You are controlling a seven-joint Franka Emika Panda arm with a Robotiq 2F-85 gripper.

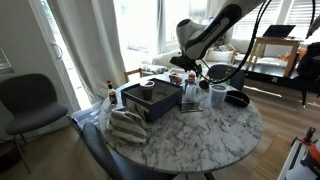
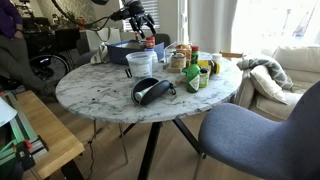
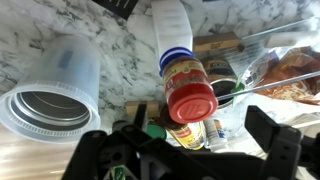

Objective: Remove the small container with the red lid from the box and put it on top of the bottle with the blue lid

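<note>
Round marble table — pale curtains

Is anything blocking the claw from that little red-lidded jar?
Nothing visible. In the wrist view the red-lidded jar lies straight ahead of the open gripper, apparently atop the blue lid; the clear cup stands aside.

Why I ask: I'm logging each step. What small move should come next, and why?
Probably lift the gripper straight up: its jaws stand open, clear of the red-lidded container, which seems already out of the box, against the blue lid.
</note>
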